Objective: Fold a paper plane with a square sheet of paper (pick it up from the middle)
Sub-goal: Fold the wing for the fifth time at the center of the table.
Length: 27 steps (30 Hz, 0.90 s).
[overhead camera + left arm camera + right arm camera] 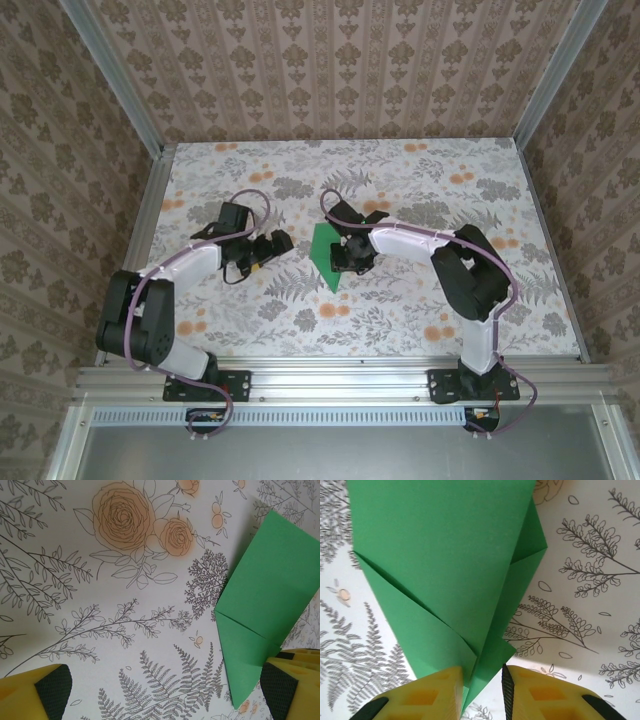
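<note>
Close up, right gripper (482,680) straddles pointed tip of part-folded green paper (445,555), jaws narrow; can't tell if clamped. Paper lies mid-counter (400,320) btwn both arms. Left gripper (165,692) wide open, just beside paper's edge.

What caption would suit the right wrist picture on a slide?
Yellow fingers straddle the pointed end of a partly folded green sheet, floral tabletop behind.

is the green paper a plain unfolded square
No, the paper has flaps folded over it, their edges and creases plain in the right wrist view.
</note>
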Motion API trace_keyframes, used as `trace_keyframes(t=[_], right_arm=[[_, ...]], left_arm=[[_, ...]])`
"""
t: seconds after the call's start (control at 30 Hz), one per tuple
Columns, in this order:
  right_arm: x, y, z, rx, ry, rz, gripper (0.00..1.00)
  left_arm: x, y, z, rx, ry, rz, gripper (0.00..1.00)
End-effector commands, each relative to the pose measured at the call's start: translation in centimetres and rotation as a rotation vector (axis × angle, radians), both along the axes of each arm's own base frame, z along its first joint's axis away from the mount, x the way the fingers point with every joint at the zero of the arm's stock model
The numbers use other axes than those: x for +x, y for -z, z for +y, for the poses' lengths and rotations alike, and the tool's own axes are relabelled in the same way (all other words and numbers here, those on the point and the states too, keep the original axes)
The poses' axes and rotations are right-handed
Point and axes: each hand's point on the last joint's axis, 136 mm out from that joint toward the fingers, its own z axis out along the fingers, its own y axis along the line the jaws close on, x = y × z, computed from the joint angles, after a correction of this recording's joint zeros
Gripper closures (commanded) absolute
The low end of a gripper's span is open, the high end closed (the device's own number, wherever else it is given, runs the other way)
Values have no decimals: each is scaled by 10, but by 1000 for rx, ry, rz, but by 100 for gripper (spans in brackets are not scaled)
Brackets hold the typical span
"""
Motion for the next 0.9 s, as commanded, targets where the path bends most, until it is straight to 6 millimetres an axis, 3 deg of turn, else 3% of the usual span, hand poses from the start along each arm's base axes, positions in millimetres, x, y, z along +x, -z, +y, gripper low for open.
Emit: trace_keyframes(t=[0.0, 0.33, 0.63, 0.87], right_arm=[[7, 4, -4, -28, 8, -7, 71], [7, 17, -11, -39, 31, 14, 78], [2, 29, -11, -36, 38, 52, 79], [0, 35, -12, -11, 68, 72, 81]], left_arm=[[0, 1, -6, -12, 4, 8, 0], [-4, 4, -22, -73, 45, 12, 4], [-17, 7, -79, -191, 187, -11, 27], [-25, 20, -109, -237, 218, 13, 45]])
